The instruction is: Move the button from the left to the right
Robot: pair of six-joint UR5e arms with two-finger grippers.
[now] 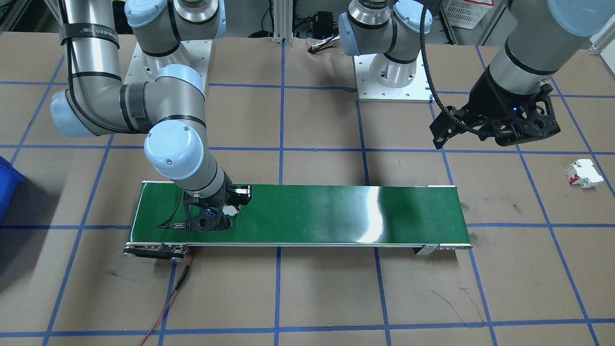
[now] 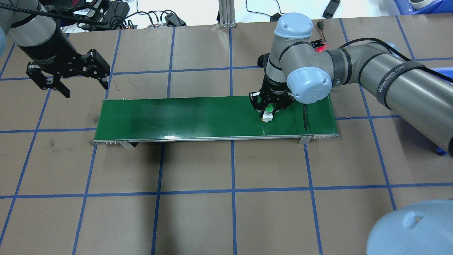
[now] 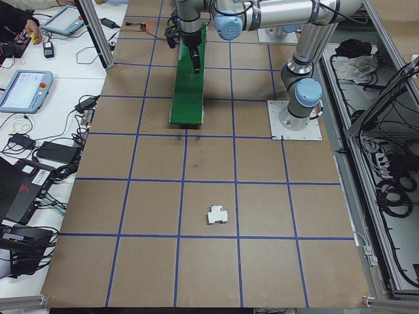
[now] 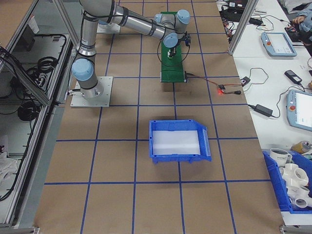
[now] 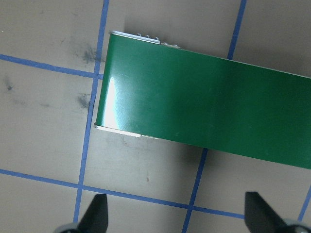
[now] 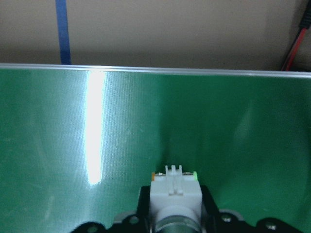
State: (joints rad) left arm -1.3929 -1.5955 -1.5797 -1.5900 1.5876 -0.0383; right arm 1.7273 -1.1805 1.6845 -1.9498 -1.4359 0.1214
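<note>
The button (image 2: 269, 108), with a round green cap on a white body, sits low over the right end of the green conveyor belt (image 2: 198, 117). My right gripper (image 2: 268, 114) is shut on it, one finger on each side. The right wrist view shows the button's white body (image 6: 176, 193) between the black fingers, just above the belt surface (image 6: 97, 145). The front view shows a little of its white body (image 1: 231, 210) beside the gripper. My left gripper (image 2: 85, 86) hangs open and empty above the table, beyond the belt's left end (image 5: 116, 97), its fingertips (image 5: 97, 209) wide apart.
A white circuit breaker with a red lever (image 1: 584, 174) lies on the table off the belt's left end. A blue bin (image 4: 178, 141) stands on the table to the robot's right. A red and black cable (image 1: 178, 283) trails from the belt's right end.
</note>
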